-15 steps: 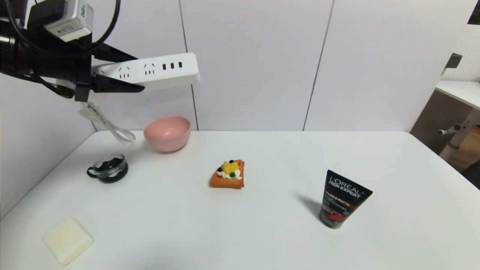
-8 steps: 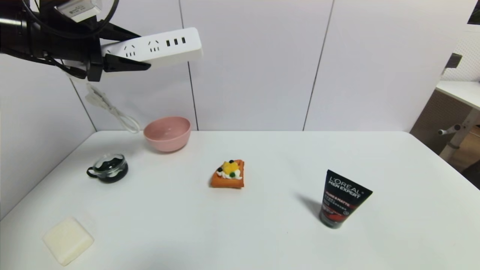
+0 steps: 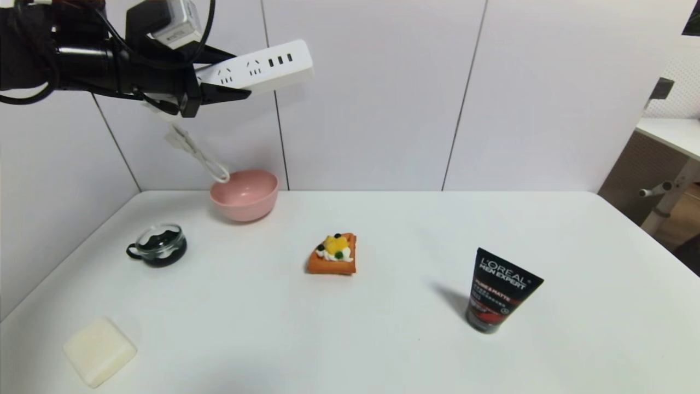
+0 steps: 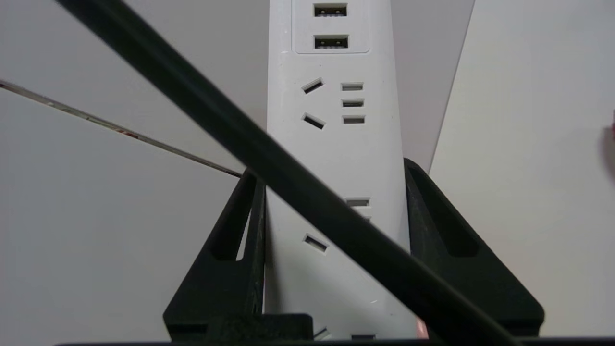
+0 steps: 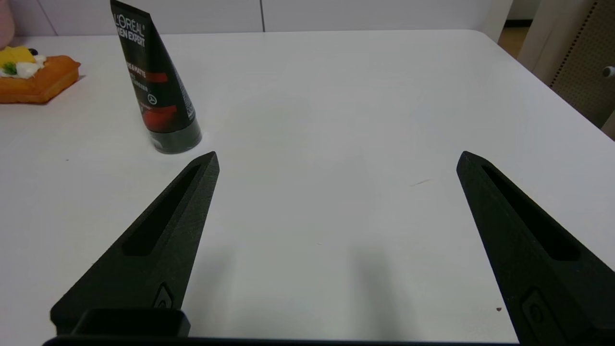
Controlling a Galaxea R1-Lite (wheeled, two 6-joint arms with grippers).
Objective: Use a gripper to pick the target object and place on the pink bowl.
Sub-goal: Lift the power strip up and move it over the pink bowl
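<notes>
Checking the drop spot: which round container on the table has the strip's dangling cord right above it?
The pink bowl; the white cord hangs at its rim, while the dark glass cup sits apart, nearer the robot.

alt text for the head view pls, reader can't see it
The left gripper holds a white power strip in the air above a pink bowl, its cord dangling to the bowl's rim. On the white table sit a dark glass cup, a cream block, a toy pastry and a black tube.

power strip (image 4: 336, 144) far end cut off in wrist view, near end behind left hand (image 3: 235, 93), black cable (image 4: 288, 182) crossing sockets
</notes>
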